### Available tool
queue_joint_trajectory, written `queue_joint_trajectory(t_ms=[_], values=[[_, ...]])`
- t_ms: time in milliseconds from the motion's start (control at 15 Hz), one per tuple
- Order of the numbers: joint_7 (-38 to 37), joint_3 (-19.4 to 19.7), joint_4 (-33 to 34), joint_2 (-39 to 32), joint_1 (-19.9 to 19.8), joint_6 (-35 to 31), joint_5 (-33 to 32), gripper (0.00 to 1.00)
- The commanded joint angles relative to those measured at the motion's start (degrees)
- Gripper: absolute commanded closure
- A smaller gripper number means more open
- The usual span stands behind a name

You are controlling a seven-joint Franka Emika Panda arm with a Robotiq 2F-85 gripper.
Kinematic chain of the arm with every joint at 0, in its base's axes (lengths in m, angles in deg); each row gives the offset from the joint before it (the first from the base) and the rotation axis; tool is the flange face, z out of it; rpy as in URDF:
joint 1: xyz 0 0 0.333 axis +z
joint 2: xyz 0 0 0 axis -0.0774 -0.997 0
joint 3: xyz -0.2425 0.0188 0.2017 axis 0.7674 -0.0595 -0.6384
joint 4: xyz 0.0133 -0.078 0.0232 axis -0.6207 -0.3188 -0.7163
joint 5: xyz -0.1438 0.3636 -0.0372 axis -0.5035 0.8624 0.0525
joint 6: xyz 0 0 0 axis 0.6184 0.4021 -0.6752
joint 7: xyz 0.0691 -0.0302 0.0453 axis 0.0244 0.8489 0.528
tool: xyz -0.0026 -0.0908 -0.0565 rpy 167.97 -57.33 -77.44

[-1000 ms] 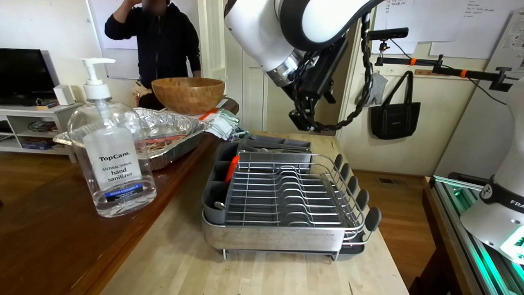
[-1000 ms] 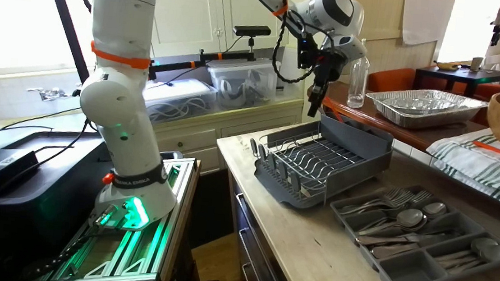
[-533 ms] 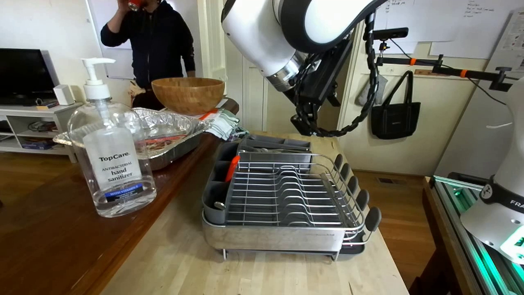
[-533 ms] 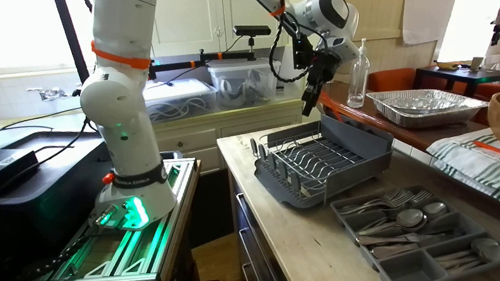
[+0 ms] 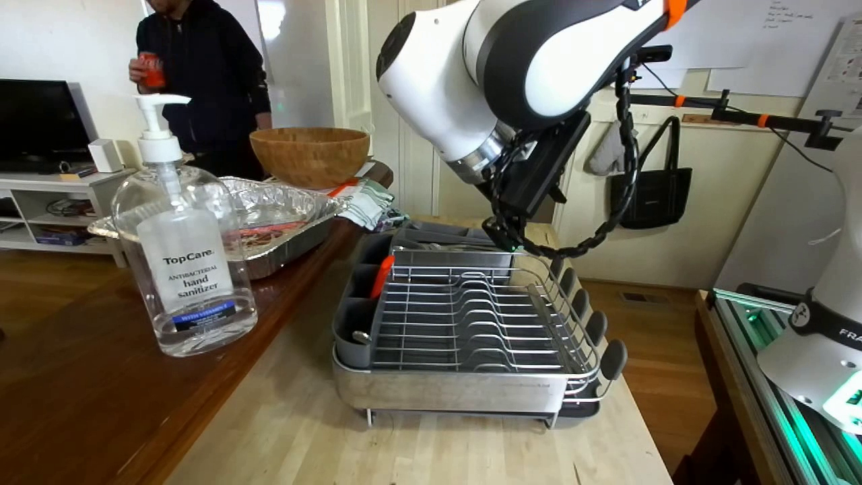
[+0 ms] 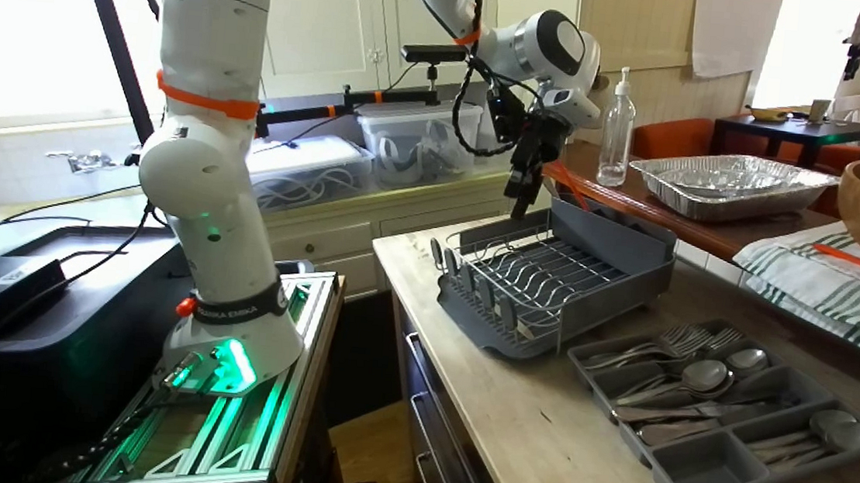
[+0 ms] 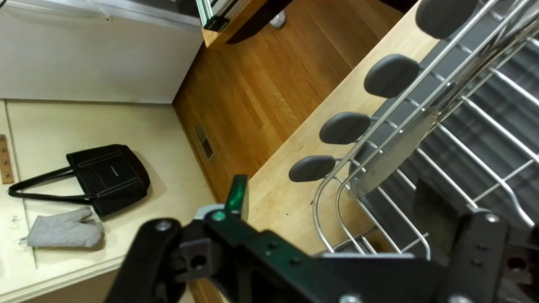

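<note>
Gripper [image 7: 334, 198]: spread wide, nothing held, above the rack [image 5: 451, 392]. Rack: wire-built, could snag the gripper should it descend off line. Blade [image 7: 391, 158]: inside the rack, along one edge; thin, so might slip or wedge between bars.

Dish rack [image 7: 484, 160] cropped (wrist view), person [image 5: 202, 81] cropped
</note>
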Motion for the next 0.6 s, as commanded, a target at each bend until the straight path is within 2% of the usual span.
queue_joint_trajectory(t_ms=[0,267,533], values=[[-7.9,0.0,-5.4,1.5,-0.3,-4.7,1.7,0.00],[-17.0,0.2,-7.4,1.1,-0.1,-5.2,2.1,0.00],[-23.7,0.4,-8.9,0.6,-0.2,-9.7,0.3,0.00]])
